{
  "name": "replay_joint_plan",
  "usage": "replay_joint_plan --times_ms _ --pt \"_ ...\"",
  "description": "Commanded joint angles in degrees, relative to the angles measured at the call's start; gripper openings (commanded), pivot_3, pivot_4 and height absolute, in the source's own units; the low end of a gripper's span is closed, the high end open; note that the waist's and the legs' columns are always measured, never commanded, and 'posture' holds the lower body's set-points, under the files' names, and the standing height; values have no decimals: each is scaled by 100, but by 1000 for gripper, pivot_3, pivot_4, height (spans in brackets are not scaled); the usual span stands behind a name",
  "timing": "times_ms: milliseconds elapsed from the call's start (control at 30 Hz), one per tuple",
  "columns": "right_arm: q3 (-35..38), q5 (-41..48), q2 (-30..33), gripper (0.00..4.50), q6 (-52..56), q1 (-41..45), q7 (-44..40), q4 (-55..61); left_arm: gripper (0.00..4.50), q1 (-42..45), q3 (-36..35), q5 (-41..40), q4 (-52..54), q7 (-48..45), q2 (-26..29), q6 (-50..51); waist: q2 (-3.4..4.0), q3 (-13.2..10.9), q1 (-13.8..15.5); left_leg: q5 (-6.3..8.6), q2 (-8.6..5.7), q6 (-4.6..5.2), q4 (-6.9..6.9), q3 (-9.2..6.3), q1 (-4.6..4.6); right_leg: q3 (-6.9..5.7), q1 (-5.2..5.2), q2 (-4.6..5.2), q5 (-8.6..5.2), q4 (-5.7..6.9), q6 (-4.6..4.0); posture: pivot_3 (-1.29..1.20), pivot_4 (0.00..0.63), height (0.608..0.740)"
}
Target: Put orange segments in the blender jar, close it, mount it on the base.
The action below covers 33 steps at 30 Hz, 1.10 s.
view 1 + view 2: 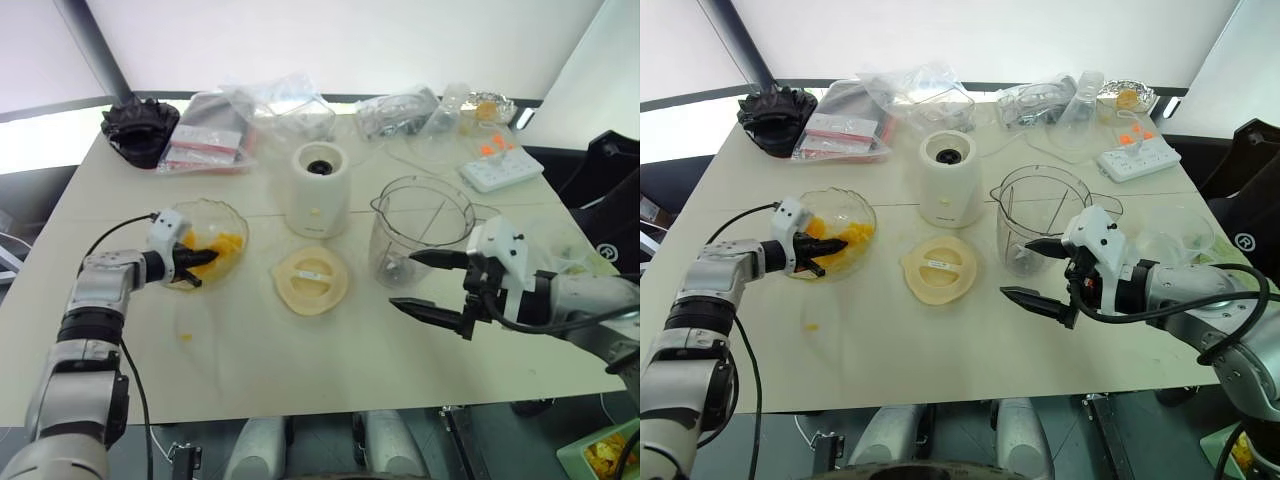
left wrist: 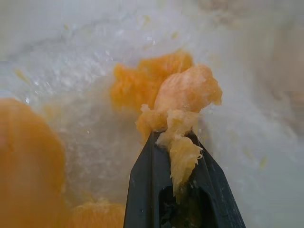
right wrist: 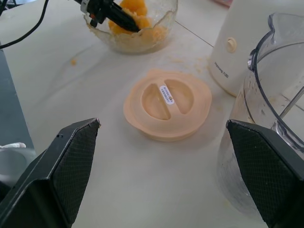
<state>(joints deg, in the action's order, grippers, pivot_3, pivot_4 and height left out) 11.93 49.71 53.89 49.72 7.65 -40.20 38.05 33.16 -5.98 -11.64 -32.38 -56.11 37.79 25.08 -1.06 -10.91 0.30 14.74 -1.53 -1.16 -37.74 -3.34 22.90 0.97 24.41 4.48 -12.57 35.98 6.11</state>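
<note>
Several orange segments (image 1: pixel 228 250) lie in a shallow scalloped glass bowl (image 1: pixel 215 207) on the left of the table. My left gripper (image 1: pixel 212 257) reaches into that bowl and is shut on one pulpy orange segment (image 2: pixel 183 109), pinched at the tips of its black fingers (image 2: pixel 142 190). The clear blender jar (image 1: pixel 420 230) stands open-topped right of centre, with the cream-white base (image 1: pixel 319 190) behind and to its left. My right gripper (image 1: pixel 405 280) hovers open just in front of the jar, holding nothing. The left gripper (image 3: pixel 118 18) is also seen over the bowl in the right wrist view.
A flat round cream lid (image 1: pixel 311 280) lies between bowl and jar. A small orange scrap (image 1: pixel 186 337) sits on the table near the bowl. Plastic bags (image 1: pixel 270 105), a black ruffled item (image 1: pixel 140 128) and a white power strip (image 1: pixel 500 168) line the far edge.
</note>
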Motion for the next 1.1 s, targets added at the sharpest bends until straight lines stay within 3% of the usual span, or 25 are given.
replay_joint_plan --times_ms 33,333,533,667,800,1100 --pt "-18 -14 -20 4500 -65 110 -32 66 18 5 -451 -366 662 109 240 237 0 0 5 0 0 0 0 0 -1 0 0 0 0 1 0 0 150 740" --pt "-149 -136 -12 4500 -114 283 -230 -108 18 423 -628 -1117 2108 181 286 1207 0 0 45 0 -5 0 -19 -7 18 -5 0 1 0 -2 -1 0 150 740" --pt "37 29 70 4500 77 48 -256 37 18 1056 -298 -1377 2627 62 204 1476 0 0 33 0 -9 0 -19 -2 20 -10 0 0 -1 -1 0 0 150 740" --pt "427 423 163 4500 347 -234 -202 260 18 2019 204 -1316 2152 -286 -265 1107 -2 -1 64 0 -16 0 -30 -7 31 -16 0 1 -2 1 1 0 150 740" --pt "709 671 194 4500 493 -453 -31 506 18 3099 793 -1026 1140 -622 -1224 286 -5 -2 78 0 -49 0 -38 -15 38 -19 -4 11 -5 0 7 0 150 740" --pt "934 784 59 4500 520 -848 540 887 18 4378 1317 -470 -1338 -1219 -2857 -1114 -5 -3 28 6 -57 12 -39 -3 38 -7 -1 15 2 -7 29 0 150 740"
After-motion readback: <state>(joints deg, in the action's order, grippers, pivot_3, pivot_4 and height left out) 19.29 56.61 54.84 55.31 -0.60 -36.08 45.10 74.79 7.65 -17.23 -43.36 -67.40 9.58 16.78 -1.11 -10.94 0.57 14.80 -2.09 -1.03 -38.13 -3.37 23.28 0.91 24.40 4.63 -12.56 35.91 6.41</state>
